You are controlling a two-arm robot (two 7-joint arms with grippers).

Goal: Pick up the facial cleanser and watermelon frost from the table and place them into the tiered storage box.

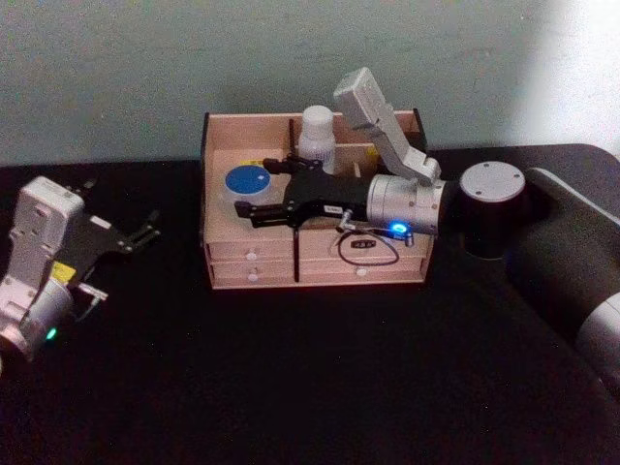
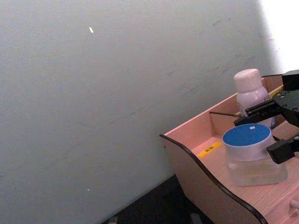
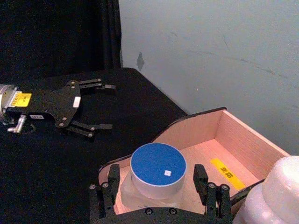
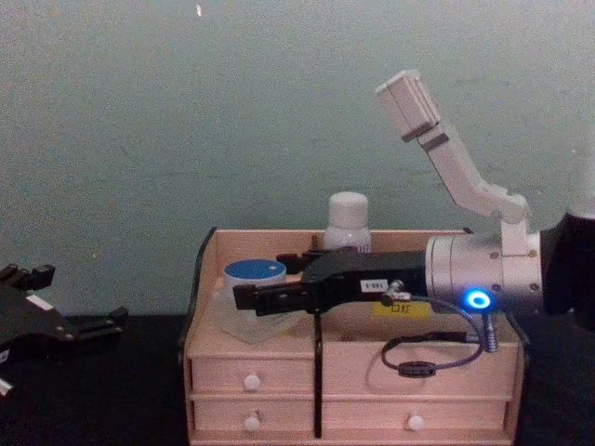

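The right hand (image 3: 159,186) sits open around the watermelon frost (image 1: 245,185) in the tiered storage box's (image 1: 252,266) left compartment; the left hand (image 1: 145,231) is held open above the tabletop (image 1: 291,387).

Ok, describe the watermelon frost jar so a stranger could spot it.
Find the tiered storage box at the back of the table. In its left compartment, between the right gripper's open fingers, sits the watermelon frost: squat, clear, bright blue lid, unlike the tall white facial cleanser.
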